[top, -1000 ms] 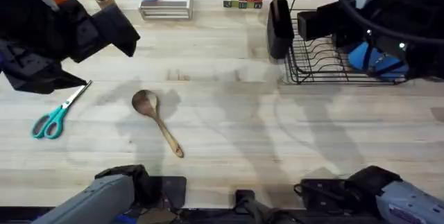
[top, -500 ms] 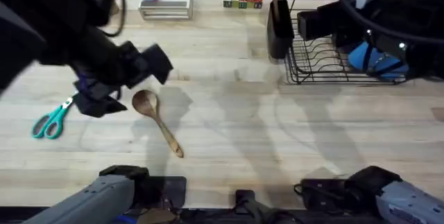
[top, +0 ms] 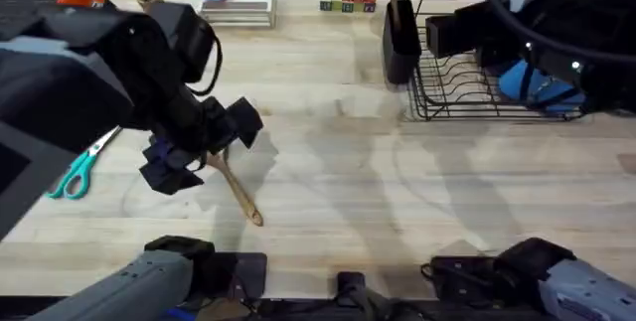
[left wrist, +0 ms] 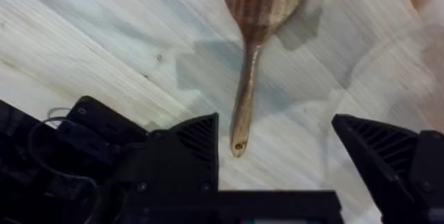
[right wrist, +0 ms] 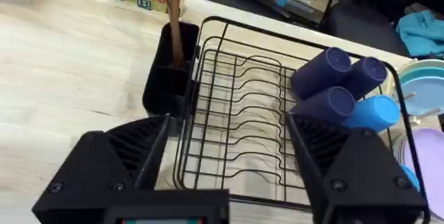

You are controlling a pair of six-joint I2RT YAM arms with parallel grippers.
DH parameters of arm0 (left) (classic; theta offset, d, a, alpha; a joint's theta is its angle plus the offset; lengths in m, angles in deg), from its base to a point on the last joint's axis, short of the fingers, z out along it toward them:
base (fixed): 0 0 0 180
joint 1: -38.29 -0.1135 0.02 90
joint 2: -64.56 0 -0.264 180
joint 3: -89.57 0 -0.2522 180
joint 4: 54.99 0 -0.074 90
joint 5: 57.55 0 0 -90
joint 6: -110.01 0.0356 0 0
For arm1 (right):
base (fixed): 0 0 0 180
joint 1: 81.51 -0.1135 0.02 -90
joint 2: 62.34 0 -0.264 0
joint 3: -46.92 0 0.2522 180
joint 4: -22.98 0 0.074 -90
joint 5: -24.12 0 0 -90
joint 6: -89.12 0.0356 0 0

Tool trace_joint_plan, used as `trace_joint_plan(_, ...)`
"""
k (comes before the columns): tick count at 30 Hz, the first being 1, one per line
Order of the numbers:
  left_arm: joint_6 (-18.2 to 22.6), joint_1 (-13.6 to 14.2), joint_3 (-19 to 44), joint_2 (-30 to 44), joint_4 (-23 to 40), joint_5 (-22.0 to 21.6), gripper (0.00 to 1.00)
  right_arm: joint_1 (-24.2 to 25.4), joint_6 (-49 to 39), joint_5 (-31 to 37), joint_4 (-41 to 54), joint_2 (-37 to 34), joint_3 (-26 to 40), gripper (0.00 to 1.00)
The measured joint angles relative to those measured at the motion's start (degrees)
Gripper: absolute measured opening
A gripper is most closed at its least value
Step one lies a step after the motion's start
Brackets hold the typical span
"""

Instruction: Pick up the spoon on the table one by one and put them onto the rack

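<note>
- Your left gripper (left wrist: 277, 148) hangs over the wooden spoon (left wrist: 253, 50) lying flat on the desk (top: 397, 182); its fingers (left wrist: 187, 148) stand apart, one on each side of the handle's tip, and touch nothing.
- From overhead, the left arm covers the bowl of that spoon (top: 238, 197), so you see just the handle slanting out toward the desk's near edge.
- The teal-handled scissors (top: 79, 170) lie near it on the left side of the desk.
- Your right gripper (right wrist: 229, 161) hovers above the near edge of the rack (right wrist: 250, 127), fingers (right wrist: 132, 154) wide apart and empty.
- The second spoon (right wrist: 172, 16) stands upright in the rack's black utensil holder (right wrist: 166, 78), bowl upward.
- The rack (top: 487, 87) sits at the far right of the desk, with blue cups (right wrist: 340, 89) lying inside it.
</note>
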Motion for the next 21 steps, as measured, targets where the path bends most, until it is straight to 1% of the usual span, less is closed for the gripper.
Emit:
trace_joint_plan(5,-2.4,0.0,-3.2,0.0,-3.2,0.1,0.993,0.0,0.0,0.0,0.0,0.0,0.0,0.993)
trace_joint_plan(9,-5.4,0.0,-6.1,0.0,-7.6,0.1,0.993,0.0,0.0,0.0,0.0,0.0,0.0,0.993)
trace_joint_plan(12,-6.6,0.0,-7.9,0.0,-10.1,0.1,0.993,0.0,0.0,0.0,0.0,0.0,0.0,0.993)
trace_joint_plan(17,-7.5,0.0,-9.5,0.0,-11.0,-0.1,0.993,0.0,0.0,0.0,0.0,0.0,0.0,0.993)
trace_joint_plan(21,-7.9,0.0,-9.5,0.1,-11.2,-1.4,0.993,0.0,0.0,0.0,0.0,0.0,0.0,0.993)
